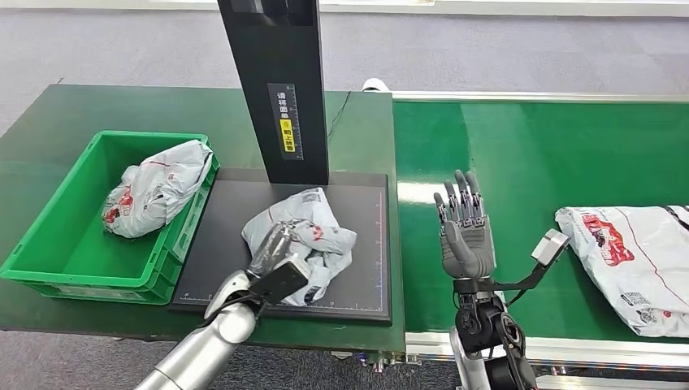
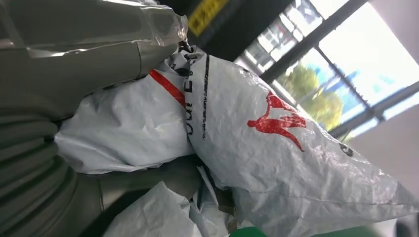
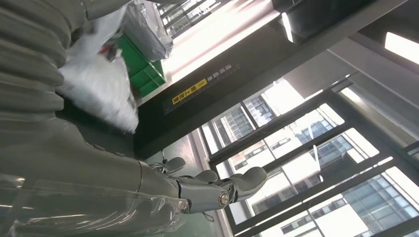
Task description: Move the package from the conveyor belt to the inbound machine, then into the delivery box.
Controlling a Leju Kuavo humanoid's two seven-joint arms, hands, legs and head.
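1. Under the left robot hand (image 1: 272, 253), in the head view, a grey package (image 1: 313, 236) lies on the black plate of the inbound machine (image 1: 357, 244). This robot hand rests on the package's near edge and seems to be closing on it.
2. Further out to the side of that robot hand stands the green delivery box (image 1: 57, 244), with one package inside (image 1: 154, 195).
3. Over the conveyor belt (image 1: 536, 154), the right robot hand (image 1: 465, 231) is raised, released, with fingers straight and apart, and it holds nothing. Well to its outer side another package (image 1: 634, 260) waits on the belt.
4. From the left wrist, crumpled grey plastic with a red print (image 2: 257, 143) presses against the left robot hand, and its thumb (image 2: 89, 64) lies over it. I judge this a grasp.
5. From the right wrist, the fingers (image 3: 217, 187) are stretched out and free.
6. My judgement: the first step is done, and the move into the box remains.
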